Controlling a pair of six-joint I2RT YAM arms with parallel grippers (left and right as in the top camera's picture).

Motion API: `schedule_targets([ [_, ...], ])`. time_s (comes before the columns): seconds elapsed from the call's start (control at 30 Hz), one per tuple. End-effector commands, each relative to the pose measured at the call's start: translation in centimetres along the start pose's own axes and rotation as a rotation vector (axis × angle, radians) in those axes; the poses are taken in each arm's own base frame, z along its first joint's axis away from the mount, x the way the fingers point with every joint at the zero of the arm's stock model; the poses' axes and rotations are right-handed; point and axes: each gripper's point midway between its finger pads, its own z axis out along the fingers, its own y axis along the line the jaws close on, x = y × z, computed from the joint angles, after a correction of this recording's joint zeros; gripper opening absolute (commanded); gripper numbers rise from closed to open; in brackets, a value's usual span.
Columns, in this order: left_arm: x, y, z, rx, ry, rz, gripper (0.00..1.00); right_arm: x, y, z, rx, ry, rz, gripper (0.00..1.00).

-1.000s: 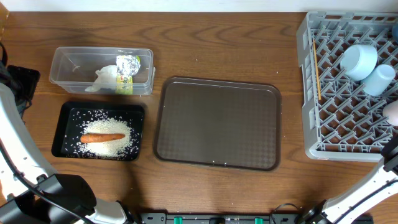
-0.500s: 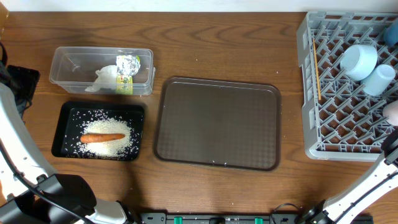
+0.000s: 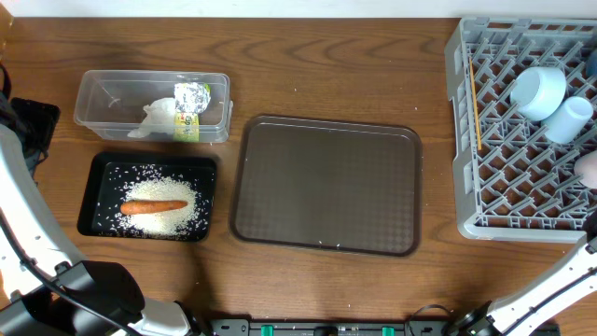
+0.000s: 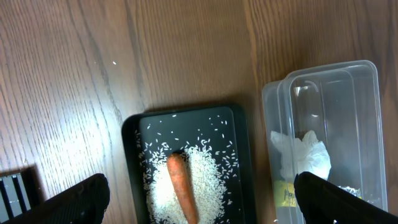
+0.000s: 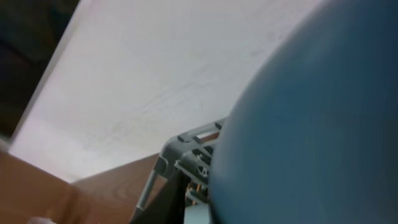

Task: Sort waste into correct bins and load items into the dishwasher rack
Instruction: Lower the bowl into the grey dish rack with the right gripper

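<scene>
The black tray (image 3: pixel 98 168) holds white rice (image 3: pixel 177 219) and the orange carrot (image 3: pixel 154 206). The clear container (image 3: pixel 103 98) behind it holds the crumpled wrapper (image 3: pixel 189 107). The grey rack (image 3: pixel 466 140) at the right carries the chopsticks (image 3: pixel 475 103), the light-blue bowl (image 3: pixel 539 91) and the white cup (image 3: pixel 567 119). My left gripper (image 4: pixel 199 202) is open and empty, high above the table, left of the black tray. The large blue bowl (image 5: pixel 311 124) fills the right wrist view, tight against my right gripper (image 5: pixel 205 205), with the rack's corner (image 5: pixel 186 146) behind it.
The brown serving tray (image 3: pixel 326 187) lies bare in the middle of the wooden table. The black shape at the far left edge is my left gripper. My right arm (image 3: pixel 550 280) rises from the front right corner beside the rack.
The patch of blue bowl at the overhead view's top right edge has slipped almost out of frame. The right arm shifted slightly. Bins and rack contents are unchanged.
</scene>
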Motion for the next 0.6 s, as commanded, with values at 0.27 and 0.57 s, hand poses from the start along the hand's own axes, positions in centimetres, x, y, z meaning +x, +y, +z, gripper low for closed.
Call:
schedule_targets([
  [0.27,-0.1,0.1,0.0,-0.002,-0.001,-0.008,0.98,-3.1,3.0,-2.8,0.057,-0.040,0.036,0.64],
  [0.57,-0.1,0.1,0.0,-0.002,-0.001,-0.008,0.98,-7.4,10.7,-5.4,0.172,-0.112,-0.008,0.93],
])
